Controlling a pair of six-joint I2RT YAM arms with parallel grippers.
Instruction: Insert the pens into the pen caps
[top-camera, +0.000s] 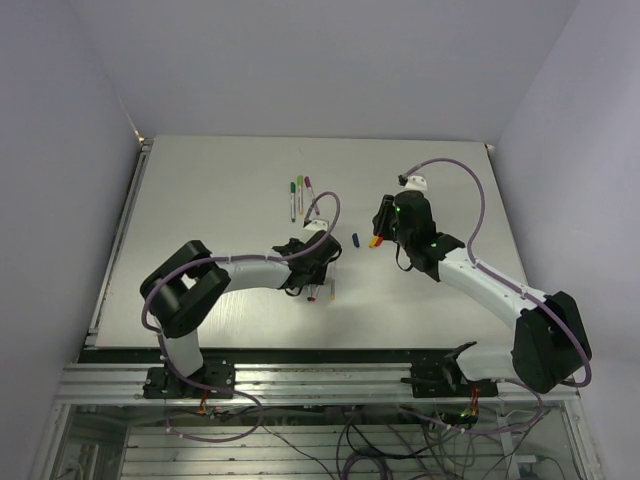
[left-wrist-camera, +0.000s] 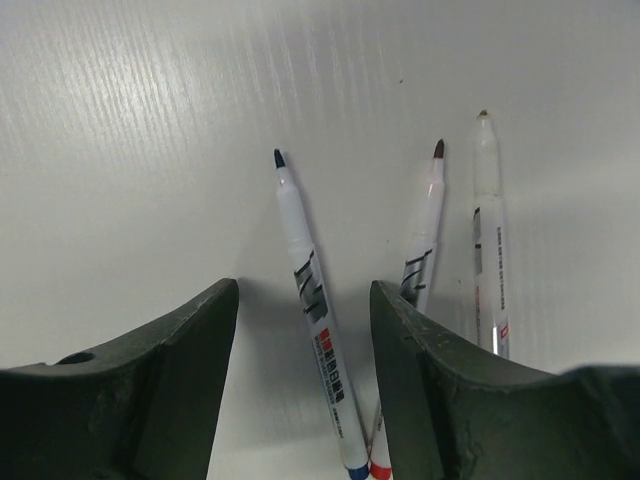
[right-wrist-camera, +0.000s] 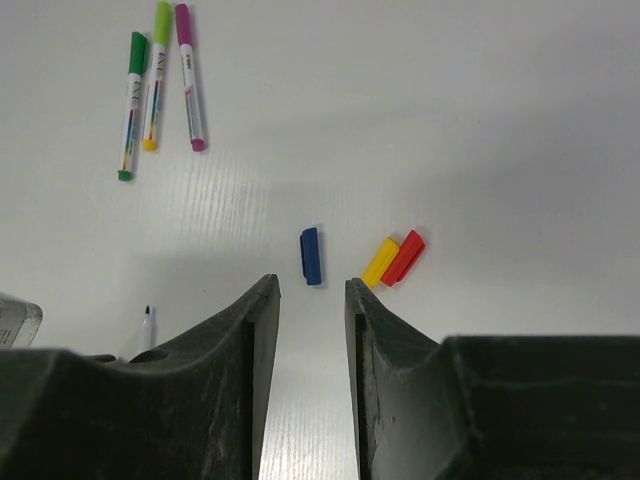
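Three uncapped white pens lie side by side on the table. In the left wrist view my left gripper (left-wrist-camera: 305, 288) is open, low over them, its jaws on either side of the blue-tipped pen (left-wrist-camera: 312, 325). The red-ended pen (left-wrist-camera: 425, 235) and a third pen (left-wrist-camera: 488, 235) lie just right of it. A blue cap (right-wrist-camera: 311, 256), a yellow cap (right-wrist-camera: 380, 261) and a red cap (right-wrist-camera: 404, 256) lie loose just ahead of my right gripper (right-wrist-camera: 310, 288), which is partly closed and empty. From above, the left gripper (top-camera: 310, 275) and the right gripper (top-camera: 379, 229) flank the blue cap (top-camera: 357, 239).
Three capped pens lie together farther back on the table (top-camera: 200, 200): one with a green cap (right-wrist-camera: 131, 100), one with a lime cap (right-wrist-camera: 156, 70) and one with a purple cap (right-wrist-camera: 189, 75). They also show in the top view (top-camera: 299, 195).
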